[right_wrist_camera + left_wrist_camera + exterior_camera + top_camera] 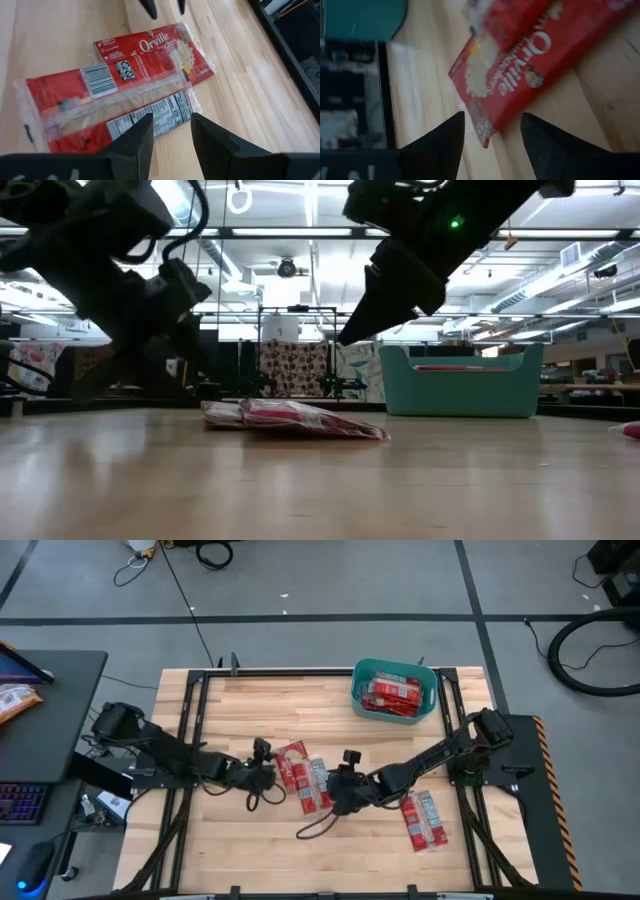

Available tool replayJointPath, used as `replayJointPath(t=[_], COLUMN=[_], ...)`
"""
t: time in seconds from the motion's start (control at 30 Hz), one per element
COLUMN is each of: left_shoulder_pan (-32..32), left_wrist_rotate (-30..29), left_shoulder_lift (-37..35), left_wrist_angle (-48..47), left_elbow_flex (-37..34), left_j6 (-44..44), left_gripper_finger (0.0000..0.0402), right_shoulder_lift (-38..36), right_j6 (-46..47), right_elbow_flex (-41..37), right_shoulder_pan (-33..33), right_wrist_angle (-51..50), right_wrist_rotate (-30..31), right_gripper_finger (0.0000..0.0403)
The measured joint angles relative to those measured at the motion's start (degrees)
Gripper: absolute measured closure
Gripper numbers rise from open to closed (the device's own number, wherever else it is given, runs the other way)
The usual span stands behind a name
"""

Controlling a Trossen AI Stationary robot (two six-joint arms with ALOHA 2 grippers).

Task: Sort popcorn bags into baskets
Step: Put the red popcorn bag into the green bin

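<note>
Mid-tabletop (240, 710) pair of popcorn bags (303, 776): two flat red packets lying side by side and partly overlapped, long axes running roughly from the far edge toward the near edge with a slight slant. Left gripper (266, 772) is sitting just beside the pair on its left, jaws standing apart and empty; its wrist view is showing one corner of the upper bag (520, 65) poking into the gap between the two fingers (442, 145), so the bag lies straight ahead of these jaws and across their opening. Right gripper (340, 795) is sitting just beside the pair on its right, toward the near end, jaws part-open and holding nothing; its wrist view is showing both bags (125, 85) ahead, the clear-wrapped lower one nearest the fingers (140, 135). Both arms are about equally near; the left looks better lined up, with a corner already between its jaws. Another single bag is lying near the right front of the tabletop, well apart from both grippers. Teal basket (358, 690) is standing at the far edge, right of centre, already holding several bags (392, 695); it lies beyond the mid pair and closer to the right arm's side.
</note>
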Motion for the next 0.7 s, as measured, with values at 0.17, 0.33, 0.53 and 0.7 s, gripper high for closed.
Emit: replayJointPath(t=[0.17,0.33,0.53,0.7], left_shoulder_pan=[0.9,3.7,6.4,6.9], left_wrist_rotate=[0.4,0.8,3.6,6.6], left_shoulder_lift=[3.9,7.1,9.5,9.9], left_wrist_angle=[-0.2,1.5,3.3,2.9], left_elbow_flex=[1.1,2.0,2.2,2.2], left_j6=[10.3,13.1,18.2,20.4], left_gripper_finger=[0.0194,0.0200,0.0228,0.0318], right_shoulder_lift=[0.0,0.0,0.0,0.0], right_j6=[0.8,1.2,1.3,1.6], right_elbow_flex=[-0.1,-0.1,-0.1,-0.1], right_shoulder_pan=[2.5,3.8,4.1,4.0], right_wrist_angle=[0.1,1.1,1.8,1.9], right_wrist_rotate=[4.3,7.7,7.6,7.6], right_gripper_finger=[0.0265,0.0265,0.0265,0.0265])
